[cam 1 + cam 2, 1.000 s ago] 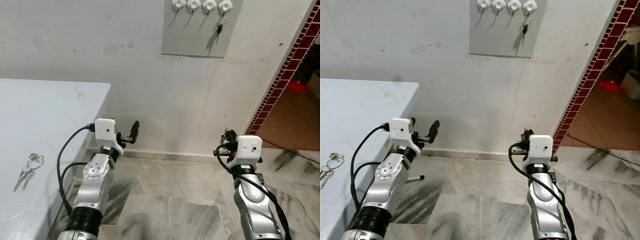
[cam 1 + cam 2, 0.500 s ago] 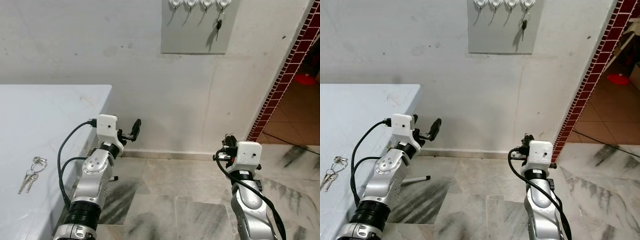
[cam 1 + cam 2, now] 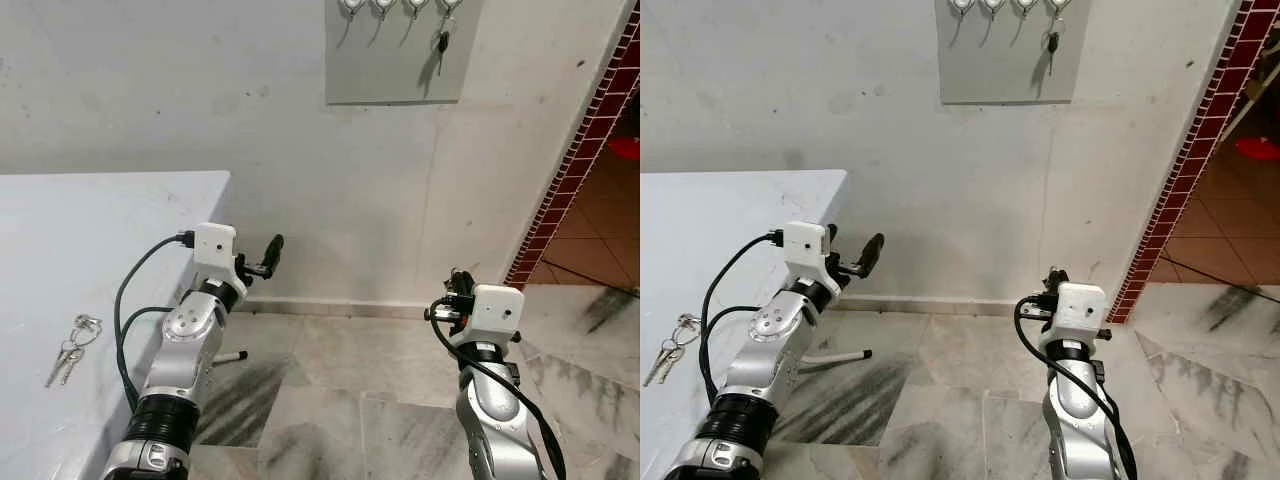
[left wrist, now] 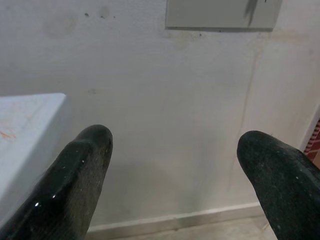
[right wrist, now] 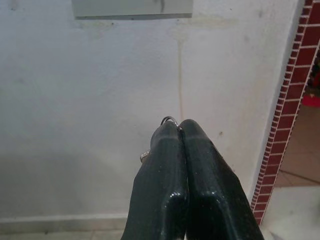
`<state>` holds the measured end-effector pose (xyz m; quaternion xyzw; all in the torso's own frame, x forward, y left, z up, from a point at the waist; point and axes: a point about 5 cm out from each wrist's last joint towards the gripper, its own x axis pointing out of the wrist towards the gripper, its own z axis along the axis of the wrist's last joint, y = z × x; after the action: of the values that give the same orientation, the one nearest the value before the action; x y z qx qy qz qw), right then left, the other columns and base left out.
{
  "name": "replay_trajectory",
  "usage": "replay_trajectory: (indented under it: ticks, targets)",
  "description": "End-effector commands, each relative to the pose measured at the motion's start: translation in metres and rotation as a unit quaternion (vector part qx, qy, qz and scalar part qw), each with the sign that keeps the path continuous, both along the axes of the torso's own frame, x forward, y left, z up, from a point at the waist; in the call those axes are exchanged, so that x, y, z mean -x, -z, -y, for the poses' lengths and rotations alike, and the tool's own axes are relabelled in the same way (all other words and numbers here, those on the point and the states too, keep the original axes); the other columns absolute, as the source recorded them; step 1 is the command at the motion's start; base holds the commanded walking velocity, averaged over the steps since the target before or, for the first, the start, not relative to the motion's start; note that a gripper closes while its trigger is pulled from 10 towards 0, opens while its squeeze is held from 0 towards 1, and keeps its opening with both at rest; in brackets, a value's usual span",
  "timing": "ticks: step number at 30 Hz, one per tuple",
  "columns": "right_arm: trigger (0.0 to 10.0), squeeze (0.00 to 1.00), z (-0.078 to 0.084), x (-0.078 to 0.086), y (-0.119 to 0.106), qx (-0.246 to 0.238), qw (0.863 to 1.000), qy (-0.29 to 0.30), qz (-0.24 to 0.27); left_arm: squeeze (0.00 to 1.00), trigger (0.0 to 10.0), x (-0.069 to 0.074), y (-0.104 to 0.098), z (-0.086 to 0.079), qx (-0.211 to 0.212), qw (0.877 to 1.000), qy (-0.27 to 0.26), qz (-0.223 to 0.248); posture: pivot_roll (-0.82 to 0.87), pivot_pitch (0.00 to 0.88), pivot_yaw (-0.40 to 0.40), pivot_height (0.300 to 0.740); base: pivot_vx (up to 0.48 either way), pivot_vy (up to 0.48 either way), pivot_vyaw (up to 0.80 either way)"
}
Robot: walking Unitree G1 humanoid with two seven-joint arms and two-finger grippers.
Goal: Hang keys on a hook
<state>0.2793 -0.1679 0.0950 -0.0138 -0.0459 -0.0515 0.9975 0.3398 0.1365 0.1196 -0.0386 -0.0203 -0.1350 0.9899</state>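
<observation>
A grey hook board hangs high on the white wall, with white hooks along its top. One dark key hangs from the rightmost hook. A bunch of keys lies on the white table at my left. My left gripper is open and empty, held off the table's corner and facing the wall. My right gripper is shut, and a small metal key ring pokes out between its fingertips. It sits low at the right, well below the board.
Marble floor tiles run up to the wall. A red brick-tiled doorway edge stands at the right, with an orange floor beyond it. A table leg shows under the table's corner.
The whole picture has shifted, so the camera has moved: the board sits higher in frame and the table lies lower. Both arms keep the same pose.
</observation>
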Motion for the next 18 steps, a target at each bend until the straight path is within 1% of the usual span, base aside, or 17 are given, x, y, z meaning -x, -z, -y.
replay_trajectory:
  ticks: [1, 6, 11, 12, 15, 18]
  targets:
    - [10.0, 0.0, -0.001, -0.002, -0.004, 0.003, 1.0, -0.011, 0.004, 0.0, 10.0, -0.002, -0.001, 0.001, 0.006, 1.0, -0.009, 0.003, -0.01, 0.026, 0.037, 0.74, 0.0, 0.0, 0.0]
    - [10.0, 0.0, 0.008, -0.008, -0.015, 0.017, 1.0, -0.011, 0.014, 0.0, 10.0, 0.0, 0.005, 0.012, 0.021, 1.0, -0.008, -0.002, -0.05, 0.013, 0.003, 0.74, 0.0, 0.0, 0.0]
    - [10.0, 0.0, 0.015, -0.008, -0.018, 0.022, 1.0, -0.002, 0.018, 0.0, 10.0, -0.002, 0.005, 0.019, 0.027, 1.0, -0.002, -0.003, -0.07, 0.009, 0.004, 0.74, 0.0, 0.0, 0.0]
    - [10.0, 0.0, 0.017, -0.007, -0.02, 0.023, 1.0, 0.001, 0.021, 0.0, 10.0, -0.004, 0.005, 0.021, 0.027, 1.0, 0.001, -0.003, -0.1, 0.005, 0.014, 0.74, 0.0, 0.0, 0.0]
    - [10.0, 0.0, 0.019, -0.005, -0.022, 0.023, 0.999, -0.001, 0.025, 0.0, 10.0, -0.007, 0.006, 0.023, 0.025, 1.0, 0.006, -0.009, -0.1, 0.005, 0.014, 0.74, 0.0, 0.0, 0.0]
    - [10.0, 0.0, 0.022, -0.005, -0.023, 0.027, 0.999, 0.007, 0.029, 0.0, 10.0, -0.01, 0.004, 0.027, 0.023, 1.0, 0.018, -0.008, -0.12, 0.0, 0.032, 0.74, 0.0, 0.0, 0.0]
